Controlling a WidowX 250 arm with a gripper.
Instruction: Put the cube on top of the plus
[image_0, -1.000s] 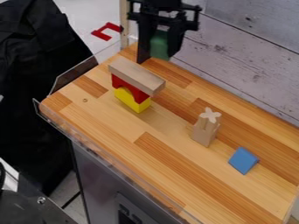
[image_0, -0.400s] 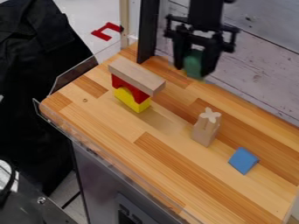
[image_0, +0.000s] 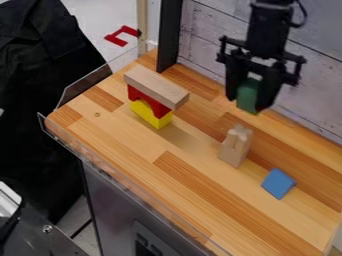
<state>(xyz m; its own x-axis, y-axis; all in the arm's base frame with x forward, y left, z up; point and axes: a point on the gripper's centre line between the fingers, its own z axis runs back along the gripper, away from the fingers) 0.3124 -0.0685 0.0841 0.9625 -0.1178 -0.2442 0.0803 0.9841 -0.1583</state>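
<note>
Gripper (image_0: 247, 101): fingers found clamped on the green cube, tips pointing down.
Green cube (image_0: 248, 93): between the fingers, raised off the wooden worktop (image_0: 184, 187), its lower end exposed.
Way from cube to plus: the plus (image_0: 236, 146) lay below the cube in the view and slightly to its left, well short of the blue block (image_0: 278, 183). The move was judged to need travel toward the camera side, then a level lowering.
Plus, long axis: upright, standing on the worktop, narrow at the top; a poorly centred cube was judged liable to tip off.
Cube, hidden part: sides covered by the fingers; exact shape not confirmed.
Plus, upper end: pale and indistinct, its outline hard to make out.
Height of cube over plus: could not be established.
Arm (image_0: 270, 30): cut off at the top edge.
</note>
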